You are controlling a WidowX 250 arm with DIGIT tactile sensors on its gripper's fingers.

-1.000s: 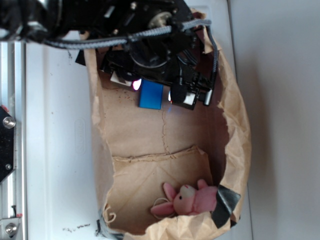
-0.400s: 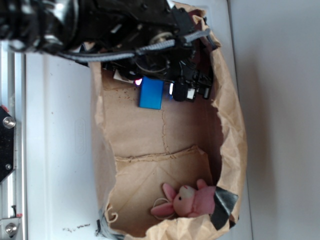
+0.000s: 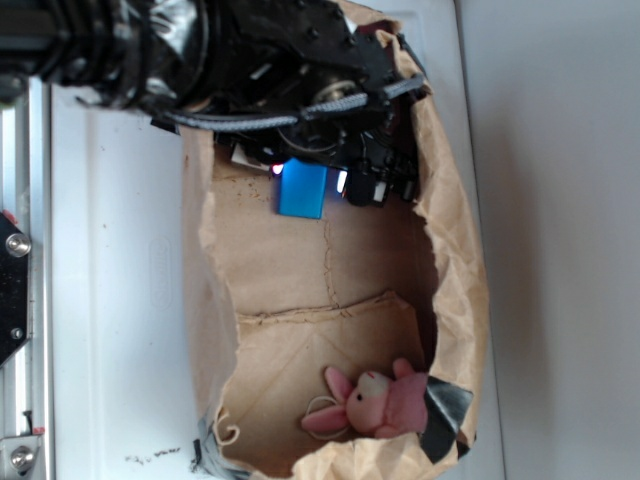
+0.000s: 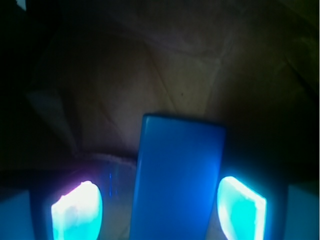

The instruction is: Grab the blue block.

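two fingertips flank the blue block (image 4: 177, 180) in your wrist view, so the gripper (image 4: 159, 210) is spread around it, not yet pinching. working left to right there: the left pad (image 4: 77, 210) glows with a visible gap of bag floor between it and the block's long edge; the block runs up the middle, slightly skewed; the right pad (image 4: 241, 207) sits much nearer the other edge, and you cannot tell whether it touches.

that uneven spacing is your first risk. if you close now, the nearer pad probably reaches first and pushes the smooth slab sideways or twists it instead of clamping it square.

in the exterior view, again left to right: the white table (image 3: 110, 250), the torn left wall of the paper bag (image 3: 205, 280), then the block lying flat on the bag floor at the top end, half under the arm. the right wall leans in close to the gripper's body, so a sideways correction may snag the paper and drag the whole bag, block included.

a flat slab also offers little height, so closing too high likely means the pads slip over its top. the pink plush bunny (image 3: 375, 402) lies well apart at the bottom end, no threat.
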